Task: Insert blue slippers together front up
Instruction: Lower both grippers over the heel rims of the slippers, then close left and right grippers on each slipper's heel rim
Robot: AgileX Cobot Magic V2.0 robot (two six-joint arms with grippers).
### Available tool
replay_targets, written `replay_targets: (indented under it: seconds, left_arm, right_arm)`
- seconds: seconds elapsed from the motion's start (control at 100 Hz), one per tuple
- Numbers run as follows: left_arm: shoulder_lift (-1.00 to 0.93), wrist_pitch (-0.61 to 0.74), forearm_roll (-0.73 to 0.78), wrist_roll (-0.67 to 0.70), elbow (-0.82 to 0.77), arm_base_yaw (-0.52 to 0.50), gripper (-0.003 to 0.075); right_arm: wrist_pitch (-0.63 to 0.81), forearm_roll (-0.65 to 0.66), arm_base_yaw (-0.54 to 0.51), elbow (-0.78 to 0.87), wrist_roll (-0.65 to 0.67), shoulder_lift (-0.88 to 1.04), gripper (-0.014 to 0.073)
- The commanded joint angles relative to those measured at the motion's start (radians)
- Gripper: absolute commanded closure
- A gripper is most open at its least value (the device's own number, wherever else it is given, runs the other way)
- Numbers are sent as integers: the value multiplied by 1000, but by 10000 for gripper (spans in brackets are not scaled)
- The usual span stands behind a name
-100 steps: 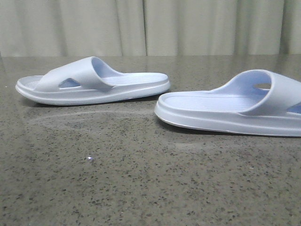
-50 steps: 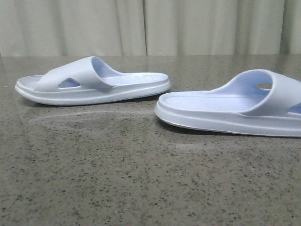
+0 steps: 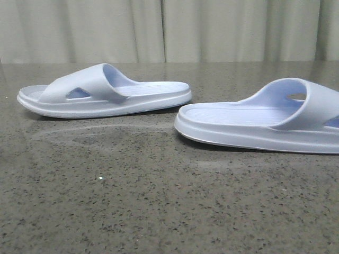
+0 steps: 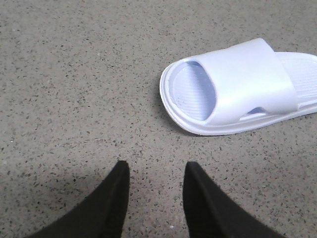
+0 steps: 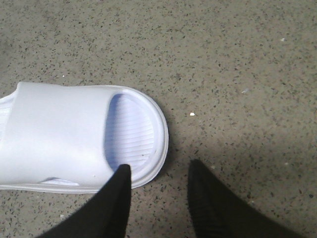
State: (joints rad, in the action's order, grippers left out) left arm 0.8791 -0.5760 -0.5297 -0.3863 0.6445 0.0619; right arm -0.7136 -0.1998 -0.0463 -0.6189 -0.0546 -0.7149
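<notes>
1. Spanning all three views, the speckled tabletop carries both blue slippers, soles down, lying well apart, heels facing.
2. Right slipper lies just below the right hand, whose fingers are parted, empty, one tip over the toe rim.
3. Left slipper sits near the left hand, likewise parted, holding nothing.
4. Gripping each sole edge squarely should keep straps clear for nesting, I judge.

A dark grey-brown speckled stone worktop fills the lower part of the front view, its polished surface carrying faint pale sheen and arcing smears. Behind its far edge hangs a pale beige curtain in soft vertical folds, evenly lit across the whole width.
</notes>
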Motion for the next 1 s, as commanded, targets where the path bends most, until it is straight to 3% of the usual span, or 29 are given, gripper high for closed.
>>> replay_targets:
  seconds: [0.0,0.29,0.45,0.65,0.75,0.89,0.99]
  left_arm:
    - [10,64,-57,-12,37,-1,463]
    - [67,35,-139,-75,79,-1,463]
    - [83,28,-139,-82,93,-1,463]
    - [103,26,-139,-88,94,-1,463]
    - [115,26,-139,-90,94,-1,463]
    - [129,29,-143,-101,94,-1,463]
    - [129,31,-160,-116,94,-1,463]
  right_arm:
    - [53,5,-5,-49,-3,-34,335]
    - [26,-6,-5,-132,-30,-225,334]
    - [22,-47,-6,-162,-85,-303,284]
    - [9,-66,-34,-183,-135,-363,284]
    - [-13,-163,-96,-183,-237,-393,284]
    - [-61,-412,-200,-183,-415,-418,284]
    - [-93,-439,-234,-183,-446,-441,284]
